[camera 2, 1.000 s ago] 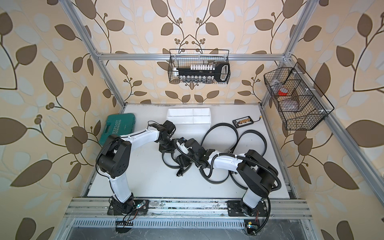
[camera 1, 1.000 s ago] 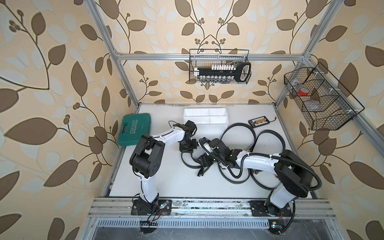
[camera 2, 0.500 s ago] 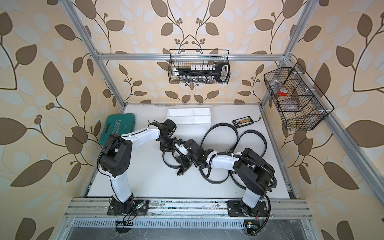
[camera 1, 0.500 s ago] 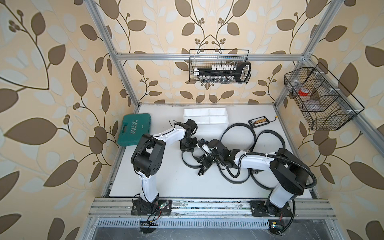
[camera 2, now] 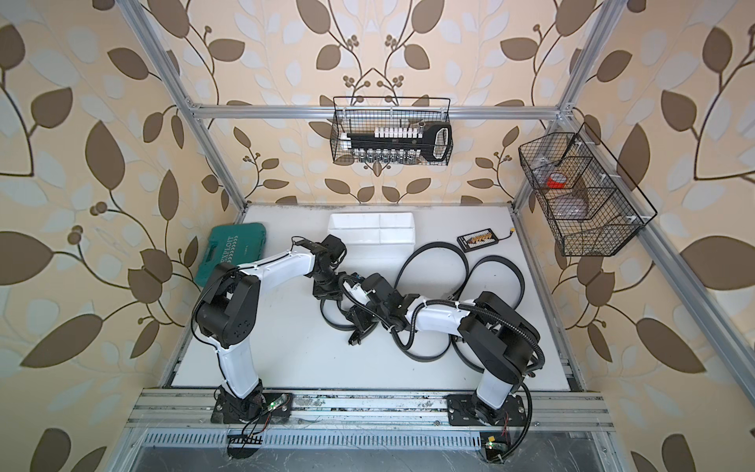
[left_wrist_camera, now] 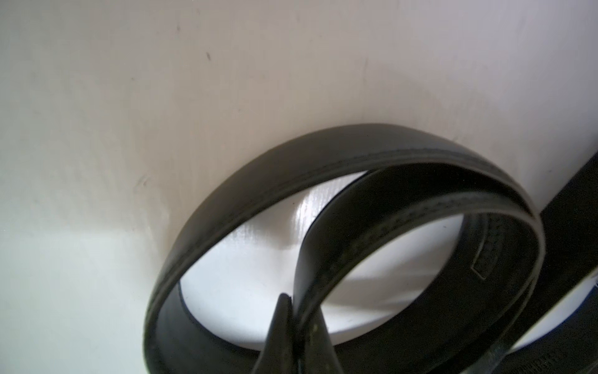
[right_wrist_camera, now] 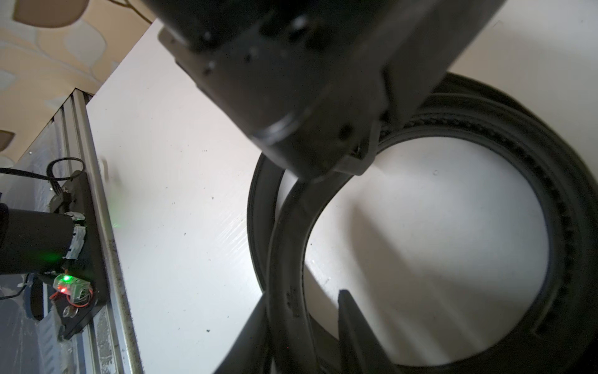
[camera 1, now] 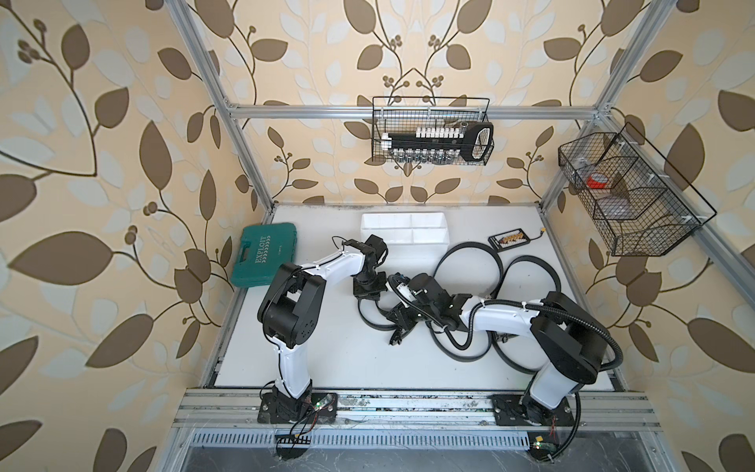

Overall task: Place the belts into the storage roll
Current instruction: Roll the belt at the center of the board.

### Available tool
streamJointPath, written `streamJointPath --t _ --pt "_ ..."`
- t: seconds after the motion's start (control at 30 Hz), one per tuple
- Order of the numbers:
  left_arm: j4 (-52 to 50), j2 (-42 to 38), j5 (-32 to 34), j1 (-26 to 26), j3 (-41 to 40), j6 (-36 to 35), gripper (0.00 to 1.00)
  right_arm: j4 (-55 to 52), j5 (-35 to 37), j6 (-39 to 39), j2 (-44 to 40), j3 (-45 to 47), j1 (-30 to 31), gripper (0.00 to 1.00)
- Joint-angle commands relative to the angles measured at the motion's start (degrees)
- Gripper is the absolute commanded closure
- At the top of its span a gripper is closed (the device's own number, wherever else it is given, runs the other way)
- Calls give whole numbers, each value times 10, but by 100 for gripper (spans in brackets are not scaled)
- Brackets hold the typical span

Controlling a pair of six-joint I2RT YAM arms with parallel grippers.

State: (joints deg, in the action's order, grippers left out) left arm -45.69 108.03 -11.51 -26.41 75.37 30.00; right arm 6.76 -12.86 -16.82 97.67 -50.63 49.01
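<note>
Right arm's elbow sits a touch nearer the worktop (camera 1: 327, 359) middle than a second ago; left arm and belts (camera 1: 465, 245) look unchanged. Storage roll (camera 1: 384, 222) is at the far edge, about midway along, and every visible compartment is empty, so nothing is stowed yet.

One coiled belt (camera 1: 369, 323) is on the worktop's middle. It is a loose double loop standing on its edge, well short of the storage roll. The other belts sprawl in wide open loops from the middle toward the right edge, partly under the right arm; I can't separate them cleanly.

At the coil's far side the left gripper (camera 1: 369, 291) points down, pressed together and pinching the coiled belt's strap. The wrist view shows the strap clamped right at a fingertip (left_wrist_camera: 281, 320). On the near side the right gripper (right_wrist_camera: 302, 301) is spread. Its fingers straddle one strap layer, one touching and a gap at the other, so no grip there.

Step, as I read it: rolling up the first belt, left anchoring, right re-gripping. Next move needs the right to close on that layer and wind it tighter round the anchored end without tugging it out of the left gripper. The coil looks too wide for a compartment as is. Green case (camera 1: 263, 253) is at the left edge, out of the way.
</note>
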Motion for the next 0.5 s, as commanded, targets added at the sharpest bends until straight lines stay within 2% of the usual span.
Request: streamJointPath --t 0.0,0.27,0.37,0.47 --pt "-20 7 14 1 18 -13 100 8 -10 6 -15 0 3 66" --pt "-23 9 24 1 15 -20 100 1 -9 8 -12 -2 2 69" --pt "-23 8 24 1 18 -20 100 0 -17 8 -4 -3 3 75" --pt "-26 9 23 1 21 -22 100 1 -22 8 -1 -2 3 87"
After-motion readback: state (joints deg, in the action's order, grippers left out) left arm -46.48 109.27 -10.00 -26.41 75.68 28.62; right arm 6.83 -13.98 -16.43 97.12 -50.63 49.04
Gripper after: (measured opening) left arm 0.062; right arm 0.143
